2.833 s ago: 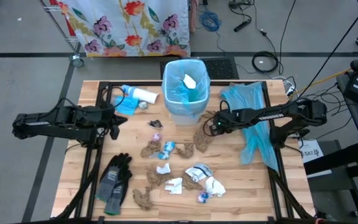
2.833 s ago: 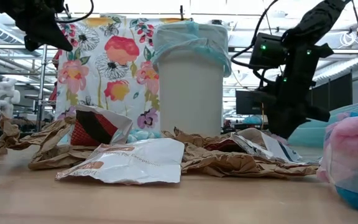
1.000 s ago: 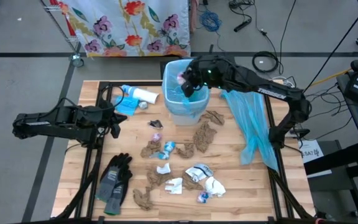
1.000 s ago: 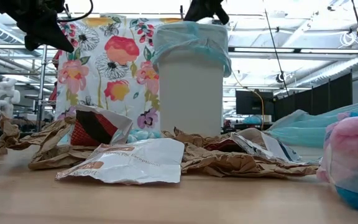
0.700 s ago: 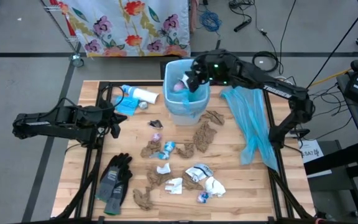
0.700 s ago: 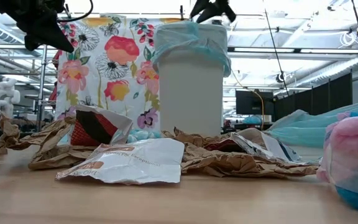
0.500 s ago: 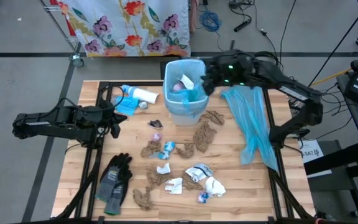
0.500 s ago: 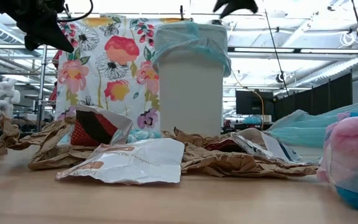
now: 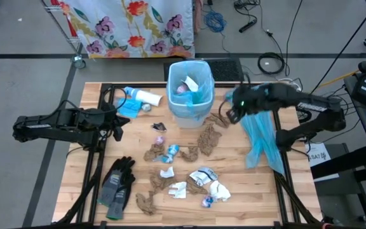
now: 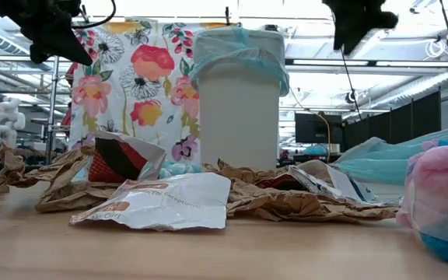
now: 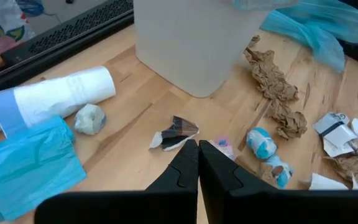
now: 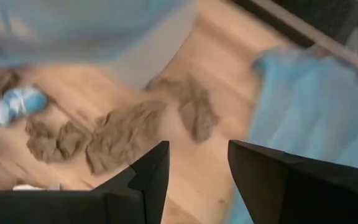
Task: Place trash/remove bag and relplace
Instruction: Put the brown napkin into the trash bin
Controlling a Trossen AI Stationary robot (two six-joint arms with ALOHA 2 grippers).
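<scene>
The white bin (image 9: pixel 189 108), lined with a blue bag, stands at the table's far middle; a pink wad (image 9: pixel 182 88) and a white scrap (image 9: pixel 192 81) lie inside it. Trash lies loose on the table in front of it: brown paper wads (image 9: pixel 207 137), white wrappers (image 9: pixel 208 181) and blue-and-white bits (image 9: pixel 170 151). My right gripper (image 9: pixel 230 116) hangs open and empty just right of the bin, above brown wads (image 12: pixel 123 134). My left gripper (image 9: pixel 116 127) waits shut at the table's left, pointing toward a torn scrap (image 11: pixel 176 132).
A loose blue bag (image 9: pixel 262 127) is spread along the table's right side. A white roll (image 9: pixel 146 97) with a folded blue bag (image 9: pixel 127 108) lies left of the bin. Dark grey gloves (image 9: pixel 118 181) lie near the front left. Black frame bars run along the table's sides.
My right gripper stood over the bin with a pink wad, let it go into the bin, then swung away toward the table's right and near side, sinking and tipping further downward. The pink wad now lies in the bin.
</scene>
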